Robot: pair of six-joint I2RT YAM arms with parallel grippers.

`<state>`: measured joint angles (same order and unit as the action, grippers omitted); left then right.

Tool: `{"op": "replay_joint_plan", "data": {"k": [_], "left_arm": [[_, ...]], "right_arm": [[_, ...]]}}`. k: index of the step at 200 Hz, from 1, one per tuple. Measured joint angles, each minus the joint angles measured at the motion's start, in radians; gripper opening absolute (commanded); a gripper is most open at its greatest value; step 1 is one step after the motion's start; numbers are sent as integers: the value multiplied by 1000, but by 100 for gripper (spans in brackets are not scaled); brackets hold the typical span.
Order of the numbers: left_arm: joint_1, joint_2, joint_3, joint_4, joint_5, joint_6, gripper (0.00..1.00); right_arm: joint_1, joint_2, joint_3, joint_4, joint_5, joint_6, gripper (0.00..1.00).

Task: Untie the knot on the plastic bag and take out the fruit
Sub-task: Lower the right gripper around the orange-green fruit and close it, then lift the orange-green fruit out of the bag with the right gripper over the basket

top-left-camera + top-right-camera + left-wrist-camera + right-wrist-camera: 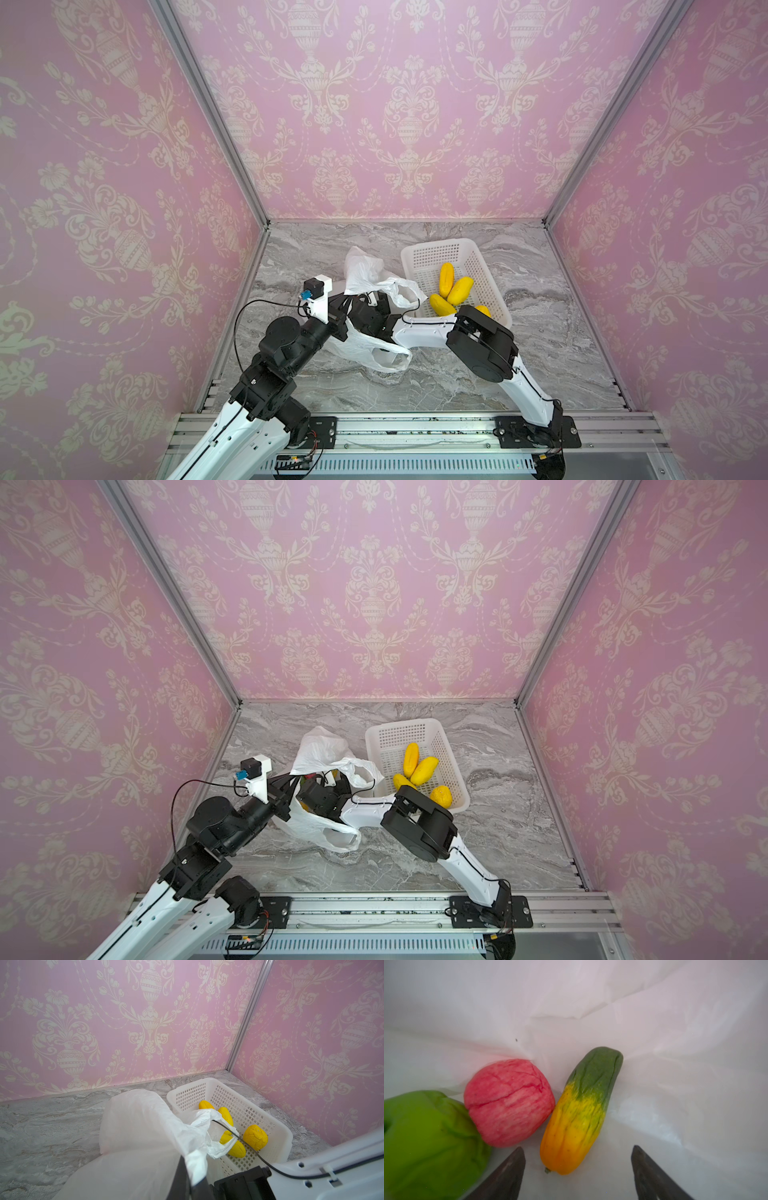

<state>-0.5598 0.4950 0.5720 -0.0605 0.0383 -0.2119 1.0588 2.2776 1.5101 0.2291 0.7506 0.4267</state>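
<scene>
**Grabbing the long fruit inside the bag: go for the middle**

The green-to-orange fruit (577, 1118) lies on the floor of the plastic bag (591, 1005). It touches the red fruit (508, 1103), and a bumpy green fruit (425, 1142) sits just beside that one. It looks like a light, glossy toy piece, probably a bit squishy and kinda slippery. It tapers at the green end, so I'd clamp across the fat yellow middle, not the tip, or it'll squirt out.

The right gripper (577, 1148) is inside the bag with its jaws spread wide, one on each side of the orange end, nothing held. Watch the film too: it's thin and floppy, and a finger could pinch it along with the fruit.

The left gripper (190, 1178) is clamped on the bag's edge, holding the mouth up and open. Four yellow fruit (411, 758) already sit in the white basket (436, 243), just beside the bag on the bench (540, 332).
</scene>
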Motion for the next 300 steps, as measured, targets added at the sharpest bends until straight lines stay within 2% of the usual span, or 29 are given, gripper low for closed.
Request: {"op": "replay_joint_plan", "data": {"k": [36, 71, 99, 135, 176, 189, 221, 252, 273, 300], "left_arm": [[0, -16, -10, 6, 4, 0, 0], [0, -50, -24, 23, 46, -11, 0], [1, -71, -43, 49, 118, -20, 0], [0, -132, -74, 69, 178, -36, 0], [0, -150, -76, 72, 165, -38, 0], [0, -150, -76, 72, 146, -37, 0], [0, -141, -75, 54, -16, -28, 0], [0, -109, -74, 26, -181, -13, 0], [0, -84, -72, 18, -212, -10, 0], [0, -74, -71, 16, -229, -8, 0]], "right_arm": [[4, 14, 9, 55, -29, -26, 91], [-14, 100, 141, -4, -45, 5, 89], [-33, 150, 227, -86, -42, 43, 84], [-42, 153, 217, -111, -20, 75, 69], [-40, 106, 73, -47, 6, 79, 45], [-39, 71, 21, -35, 13, 79, 40], [-10, -47, -122, 21, 64, 63, 32], [77, -219, -282, 114, 106, 24, 26], [134, -332, -380, 183, 106, 14, 20], [153, -444, -513, 283, 83, 14, 19]]}}
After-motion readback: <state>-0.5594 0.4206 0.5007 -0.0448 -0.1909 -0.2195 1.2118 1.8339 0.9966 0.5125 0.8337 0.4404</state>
